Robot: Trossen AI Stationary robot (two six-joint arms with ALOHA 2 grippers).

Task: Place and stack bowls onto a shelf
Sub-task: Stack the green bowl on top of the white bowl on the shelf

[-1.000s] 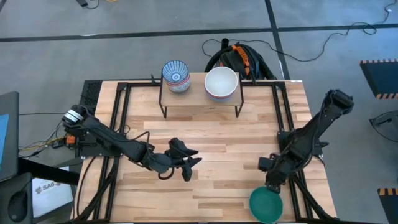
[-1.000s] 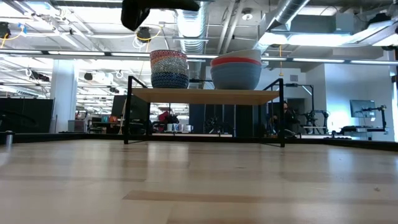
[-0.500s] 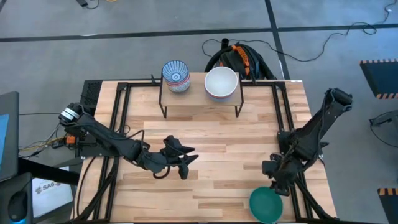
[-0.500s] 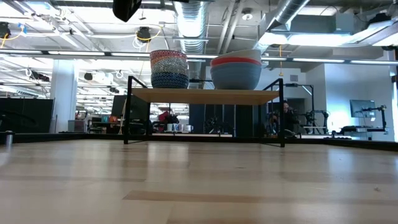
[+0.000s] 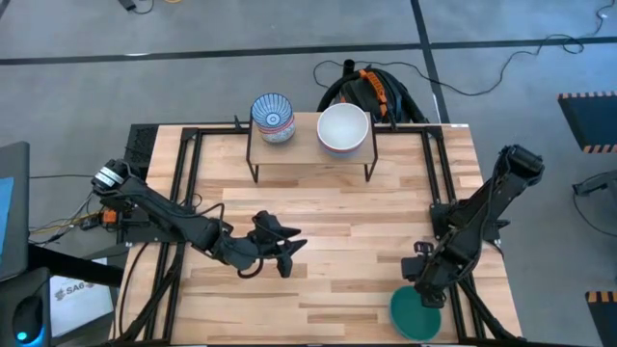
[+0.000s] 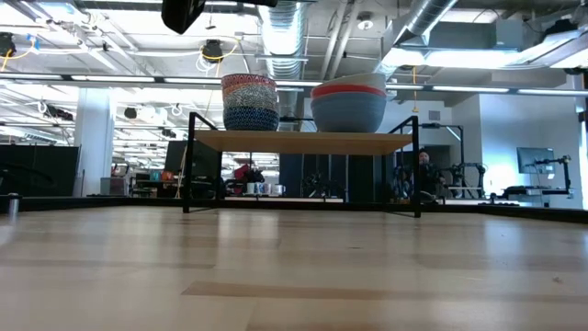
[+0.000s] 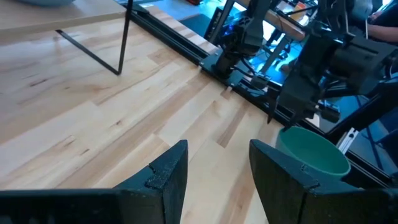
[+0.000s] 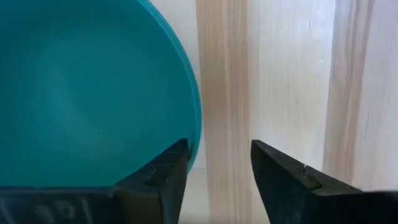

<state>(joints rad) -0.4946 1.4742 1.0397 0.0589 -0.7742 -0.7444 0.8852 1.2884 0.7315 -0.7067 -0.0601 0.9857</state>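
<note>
The teal green bowl [image 5: 416, 316] sits on its base near the table's near right corner; it also shows in the left wrist view [image 7: 312, 155]. My right gripper [image 5: 427, 289] is open over its far rim [image 8: 194, 118], pointing down, one finger above the inside and one outside. The shelf [image 5: 310, 146] stands on its black legs at the far middle. It carries two stacks, one topped by the blue-and-white bowl [image 5: 273, 118] and one by the white bowl [image 5: 343, 128]. My left gripper [image 5: 282, 253] is open and empty above the table's middle.
The table's near edge and right rail [image 5: 453, 241] run close to the teal bowl. Bare wooden tabletop [image 5: 347, 222] lies between the shelf and both grippers. In the low view the two stacks [image 6: 250, 101] [image 6: 349, 106] rise above the shelf board.
My right gripper has stayed about where it was, at the teal bowl's far rim. My left gripper has drifted a little toward the table's left edge. The bowls on the shelf have kept still.
</note>
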